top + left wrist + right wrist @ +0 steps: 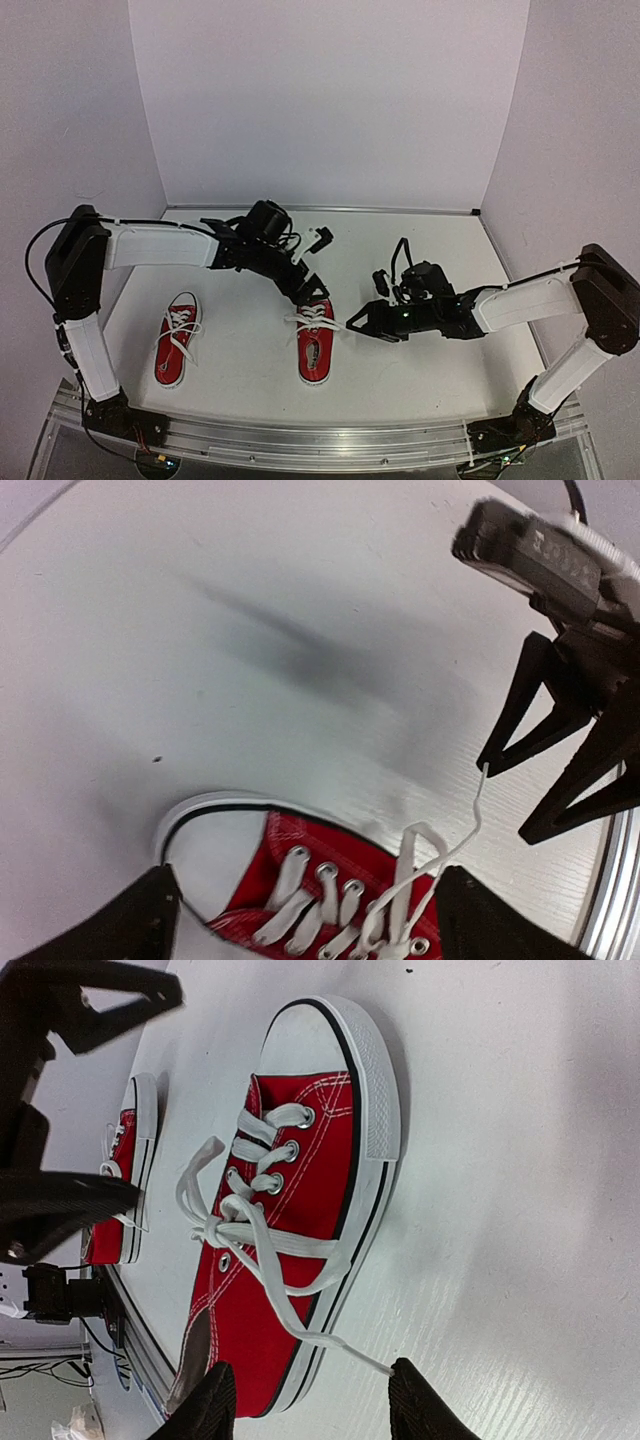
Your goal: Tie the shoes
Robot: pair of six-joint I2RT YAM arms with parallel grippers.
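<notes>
Two red shoes with white laces lie on the white table (430,250), toes pointing away. One shoe (177,340) rests at the left, away from both arms. The other shoe (316,342) (330,880) (300,1180) lies in the middle with a loose knot and one loop. My left gripper (312,297) (307,880) hovers over its toe and laces, open, one finger on each side. My right gripper (353,322) (312,1368) stands open just right of this shoe. A loose lace end (350,1348) runs from the knot and its tip touches one right fingertip (405,1375).
White walls close in the table at the back and both sides. An aluminium rail (300,440) runs along the near edge with both arm bases on it. The left shoe (130,1160) lies beyond the left gripper's fingers in the right wrist view.
</notes>
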